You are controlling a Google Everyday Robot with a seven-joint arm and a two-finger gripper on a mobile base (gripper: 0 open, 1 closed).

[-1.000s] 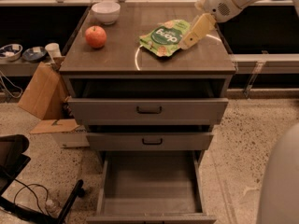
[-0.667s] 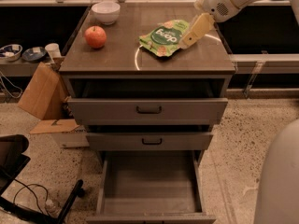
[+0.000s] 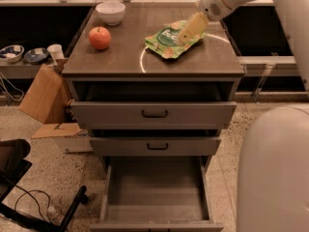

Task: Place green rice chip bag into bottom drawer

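The green rice chip bag (image 3: pixel 165 41) lies flat on the cabinet top (image 3: pixel 116 62), right of centre. My gripper (image 3: pixel 191 29) hangs from the arm at the upper right and sits over the bag's right end; whether it touches the bag I cannot tell. The bottom drawer (image 3: pixel 154 190) is pulled far out at the foot of the cabinet, and its grey inside holds nothing.
A red apple (image 3: pixel 100 37) and a white bowl (image 3: pixel 110 12) stand on the cabinet top at the left. The two upper drawers (image 3: pixel 154 114) (image 3: pixel 157 146) are partly pulled out. A cardboard box (image 3: pixel 41 93) leans left of the cabinet. My white arm (image 3: pixel 275 168) fills the lower right.
My gripper has moved a little to the left, further over the bag's right end. The bag, apple and drawers have not moved.
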